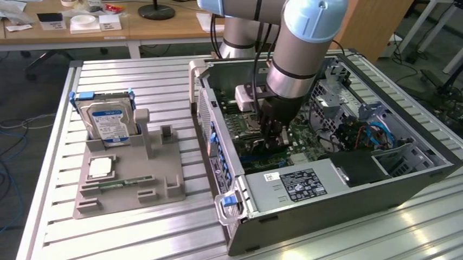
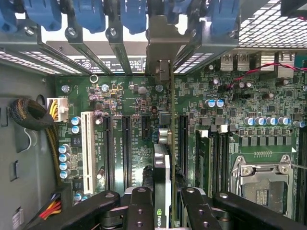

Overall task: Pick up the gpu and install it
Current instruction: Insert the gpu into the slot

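At the exterior view's left, on the ribbed aluminium worktop (image 1: pixel 145 81), a grey plastic parts holder (image 1: pixel 130 184) carries a silver hard drive with a blue-and-white label (image 1: pixel 108 123) standing upright, a square silver processor chip (image 1: pixel 99 167) lying flat, and a narrow green memory stick (image 1: pixel 121 183) lying flat in its groove. Further right lies the open grey computer case (image 1: pixel 326 184) on its side, the green motherboard (image 2: pixel 129 103) facing up, and the arm reaches down into it. The pincer (image 1: pixel 275 142) is deep inside the case, partly closed and clamped on the gpu (image 2: pixel 162 182), a thin card with a black cooler and a silver edge, held on edge between the two black fingers (image 2: pixel 141 211). In the wrist view the card runs straight away from the pincer, its long axis parallel to the black expansion slots (image 2: pixel 125 143), and its silver metal bracket (image 2: pixel 160 48) at the far end stands among the rear slot openings below the blue retention clips (image 2: pixel 132 14). The card looks lined up over a slot just beside the black slots, to the side away from the white slot (image 2: pixel 87 148); whether its edge is already seated or just above the board I cannot tell. By my judgement the seating turns on a straight push toward the board along that line.
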